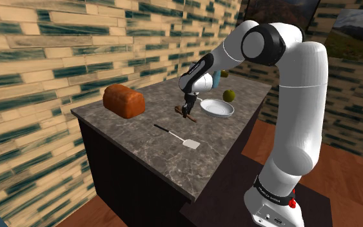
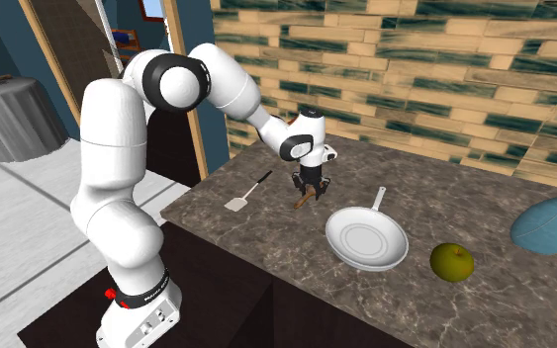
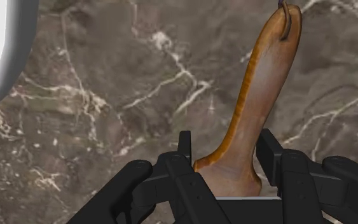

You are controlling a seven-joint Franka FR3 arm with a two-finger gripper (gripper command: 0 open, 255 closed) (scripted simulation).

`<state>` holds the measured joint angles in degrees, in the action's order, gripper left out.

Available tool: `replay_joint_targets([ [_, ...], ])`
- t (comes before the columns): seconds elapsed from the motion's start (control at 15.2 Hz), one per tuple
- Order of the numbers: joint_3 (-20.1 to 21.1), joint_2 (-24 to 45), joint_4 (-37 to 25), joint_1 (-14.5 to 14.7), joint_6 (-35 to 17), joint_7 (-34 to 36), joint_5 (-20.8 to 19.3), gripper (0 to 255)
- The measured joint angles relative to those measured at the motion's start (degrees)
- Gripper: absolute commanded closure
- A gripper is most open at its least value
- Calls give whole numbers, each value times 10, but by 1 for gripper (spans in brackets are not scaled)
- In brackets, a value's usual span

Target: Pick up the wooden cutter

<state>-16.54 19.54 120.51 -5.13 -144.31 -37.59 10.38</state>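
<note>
1. Brown, glossy wood sits ready for the grasp: the wooden cutter [image 3: 260, 83] has its broad end between the black fingers [image 3: 185, 145], and the gripper [image 3: 227, 149] is still open around it, a finger standing apart on each side
2. The step in hand looks like the grasp itself; whether the cutter is already clear of the stone I cannot tell
3. To do it well, I would squeeze firmly and rise straight up, slowly. The hold will be at one end and the long handle juts out ahead, so it could pivot or slip in the jaws
4. The handle narrows away from the fingers, curves slightly and ends in a rounded tip with a small dark loop; its colour runs from orange to deeper brown, and the cutting end is hidden behind the fingers
5. Under it lies the dark marbled counter [image 3: 107, 127], veined white; the cutter is near its middle, tilted in the second exterior view
6. Just beside it, toward the shoulder view's right, rests a white pan [image 1: 216, 108], so the lift should not swing that way
7. Farther off are a spatula [image 1: 180, 137] near the front edge, a brown loaf [image 1: 124, 100] to the shoulder view's left, a green fruit [image 1: 228, 96] beyond the pan, a blue spray bottle [image 2: 553, 222] and the brick wall [image 1: 44, 51] behind
</note>
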Motion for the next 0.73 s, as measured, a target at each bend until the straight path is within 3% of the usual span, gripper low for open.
replay_joint_targets([
  [0.73,-12,-48,-13,10,59,20,-27,255],
])
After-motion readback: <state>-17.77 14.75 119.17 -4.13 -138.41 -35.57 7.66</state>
